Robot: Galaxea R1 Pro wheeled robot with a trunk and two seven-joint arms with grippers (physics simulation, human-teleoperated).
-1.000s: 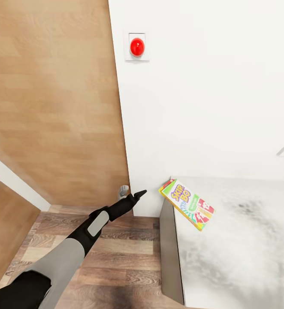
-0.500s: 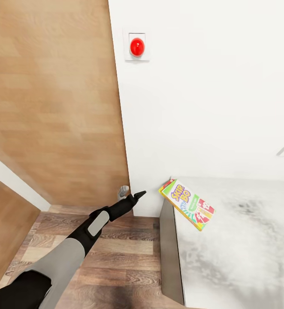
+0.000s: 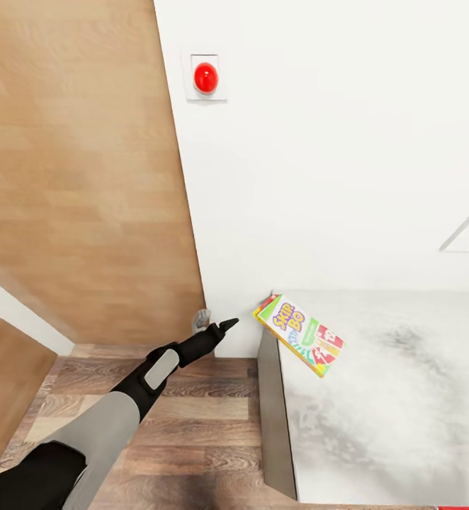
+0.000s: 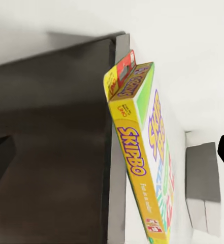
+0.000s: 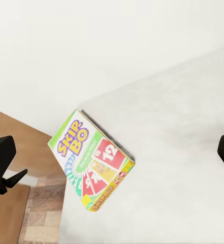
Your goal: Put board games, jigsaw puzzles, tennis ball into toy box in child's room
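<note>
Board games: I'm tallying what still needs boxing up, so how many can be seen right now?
1. The Skip-Bo board game lies flat at the table's left corner by the wall, ahead of the left gripper. Others may be out of frame.

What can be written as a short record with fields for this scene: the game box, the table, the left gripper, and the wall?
game box: Skip-Bo box, yellow, green and red, lying flat
position: on the table, at its corner near the wall, slightly over the edge
left gripper: above the wood floor, beside the table corner, apart from the box
wall: white, with a red button
left side: wooden door
</note>
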